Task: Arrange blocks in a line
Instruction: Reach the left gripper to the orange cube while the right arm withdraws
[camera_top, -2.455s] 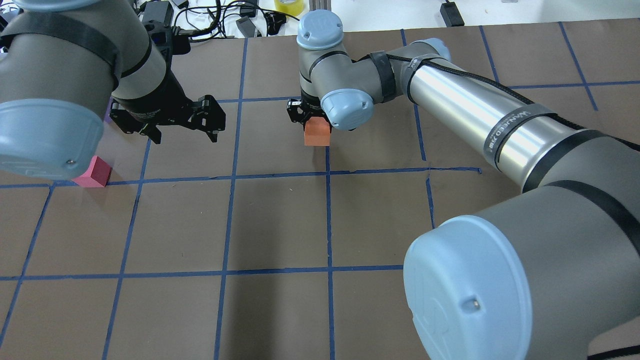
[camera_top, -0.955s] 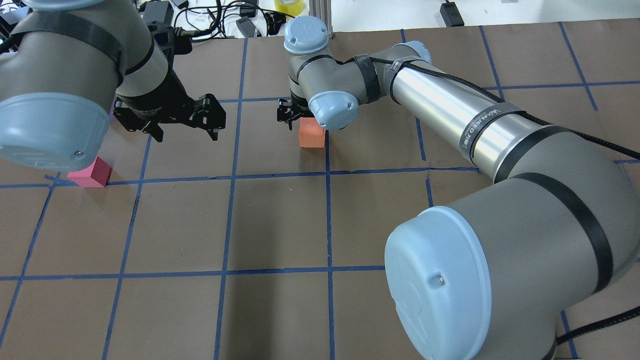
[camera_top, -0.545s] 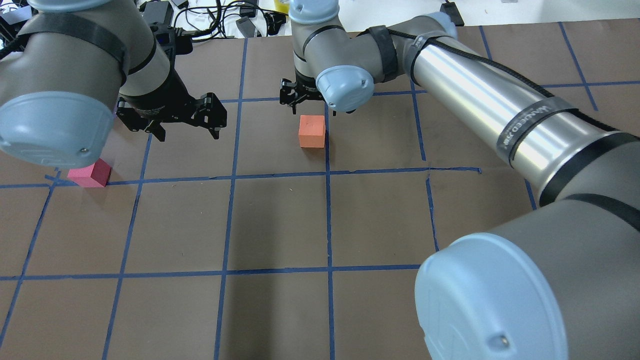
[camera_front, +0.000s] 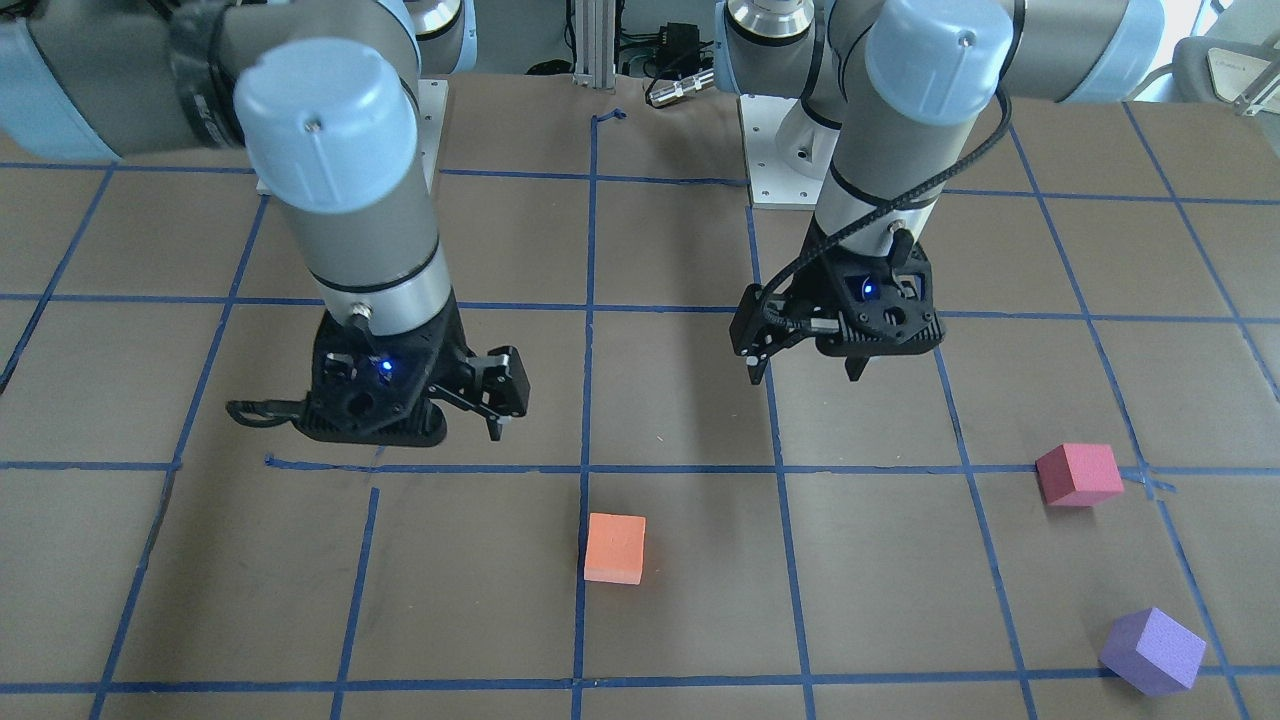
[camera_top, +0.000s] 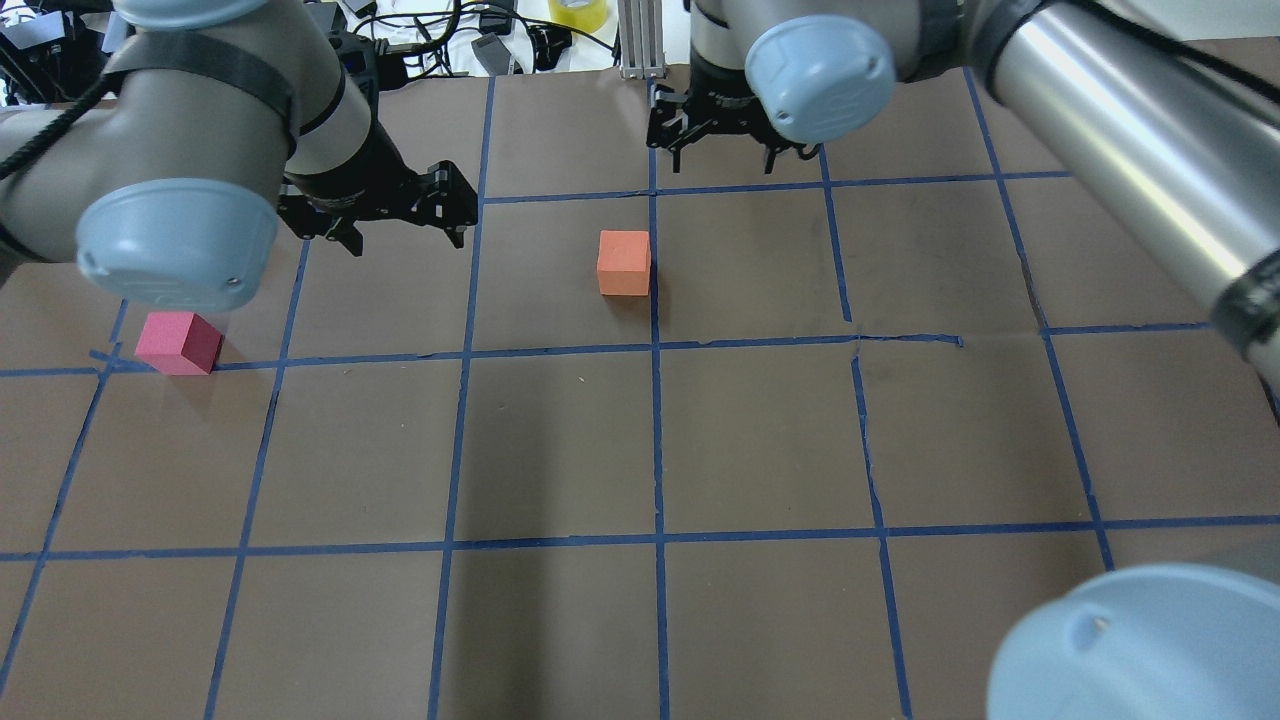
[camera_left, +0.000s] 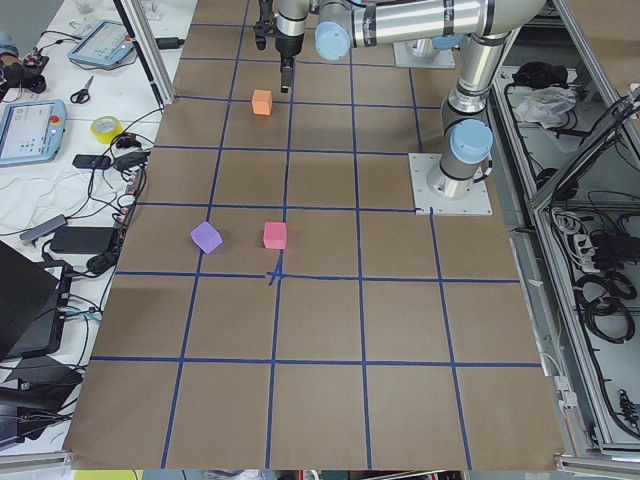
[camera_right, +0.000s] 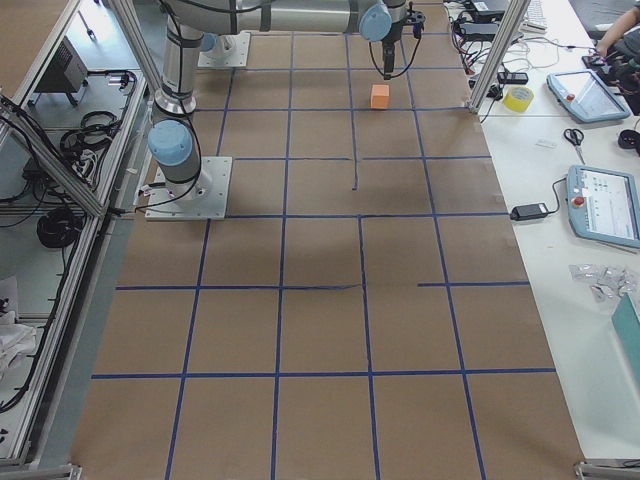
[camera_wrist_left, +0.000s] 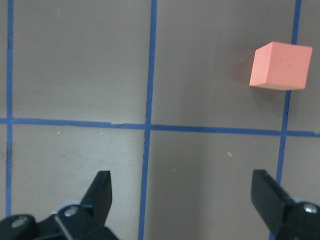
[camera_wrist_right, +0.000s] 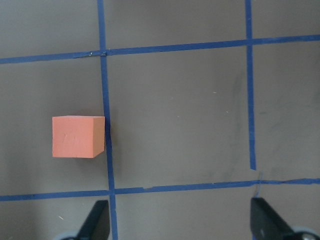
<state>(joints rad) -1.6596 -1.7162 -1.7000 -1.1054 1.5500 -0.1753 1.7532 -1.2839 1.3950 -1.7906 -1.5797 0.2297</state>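
The orange block sits alone on the brown table by a blue tape line; it also shows in the front view and both wrist views. The reddish-pink block lies on the robot's left side. The purple block lies beyond it and is hidden behind my left arm in the overhead view. My left gripper is open and empty, hovering between the pink and orange blocks. My right gripper is open and empty, raised above and to the right of the orange block.
Blue tape lines mark a grid on the table. Cables, power bricks and a yellow tape roll lie past the far edge. Tablets and scissors lie on the white side bench. The arm base plates stand at the robot's side.
My right gripper has let go of the orange block, which now rests on the table, and has risen and moved away to the right. My left gripper has shifted slightly towards the far side.
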